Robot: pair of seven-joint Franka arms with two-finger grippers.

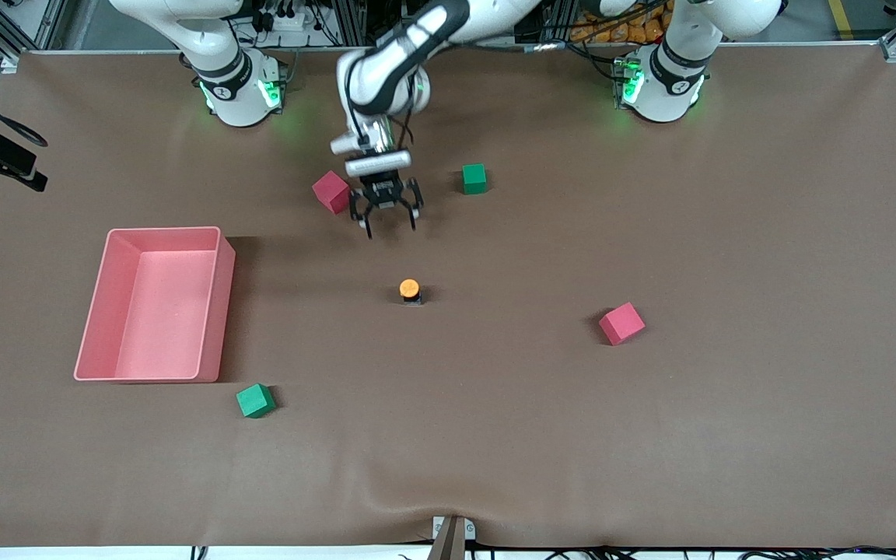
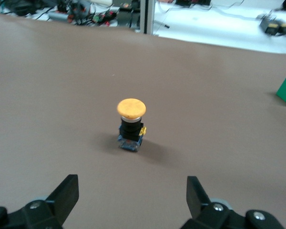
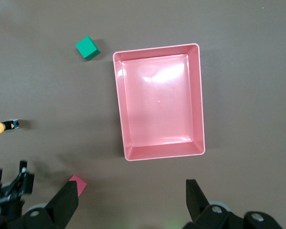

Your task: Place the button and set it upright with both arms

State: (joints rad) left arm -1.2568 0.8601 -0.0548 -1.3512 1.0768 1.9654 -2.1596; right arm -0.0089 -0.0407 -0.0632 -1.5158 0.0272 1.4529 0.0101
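The button (image 1: 410, 290) stands upright on the brown table, orange cap up, on its black body. It also shows in the left wrist view (image 2: 131, 124) and the right wrist view (image 3: 4, 126). My left gripper (image 1: 387, 222) is open and empty, over the table between a pink cube (image 1: 331, 191) and a green cube (image 1: 474, 178), apart from the button. In its own view the left gripper (image 2: 132, 200) has its jaws wide apart. My right gripper (image 3: 132, 200) is open and empty, high above the table beside the pink tray (image 3: 119, 105); it is at the left edge of the front view.
The pink tray (image 1: 218, 311) lies toward the right arm's end, with nothing in it. A green cube (image 1: 255, 400) lies near its front corner. Another pink cube (image 1: 621, 323) lies toward the left arm's end. The left gripper (image 3: 7, 188) shows in the right wrist view.
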